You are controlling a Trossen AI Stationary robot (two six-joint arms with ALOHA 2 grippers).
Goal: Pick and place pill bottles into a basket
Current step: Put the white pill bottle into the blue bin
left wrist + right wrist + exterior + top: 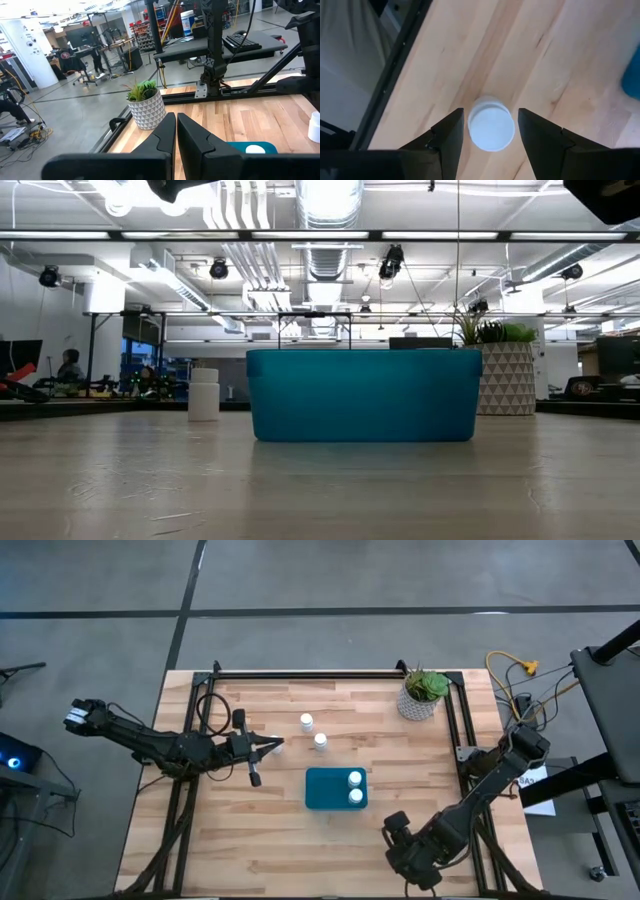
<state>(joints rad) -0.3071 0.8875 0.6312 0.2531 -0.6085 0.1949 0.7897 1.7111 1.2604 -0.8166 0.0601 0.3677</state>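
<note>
The wooden table [250,830] carries both arms. The right arm folds low over the near right corner, its right gripper [490,131] pointing straight down with fingers spread on either side of a pill bottle [491,124], not yet pressing it; only the right wrist view shows this bottle. The left arm reaches in level from the left edge, its left gripper [272,745] closed and empty. The teal basket [325,790] sits mid-table holding two bottles [355,787]; two more bottles [313,732] stand just behind it. A plant pot [420,698] occupies the far right corner.
</note>
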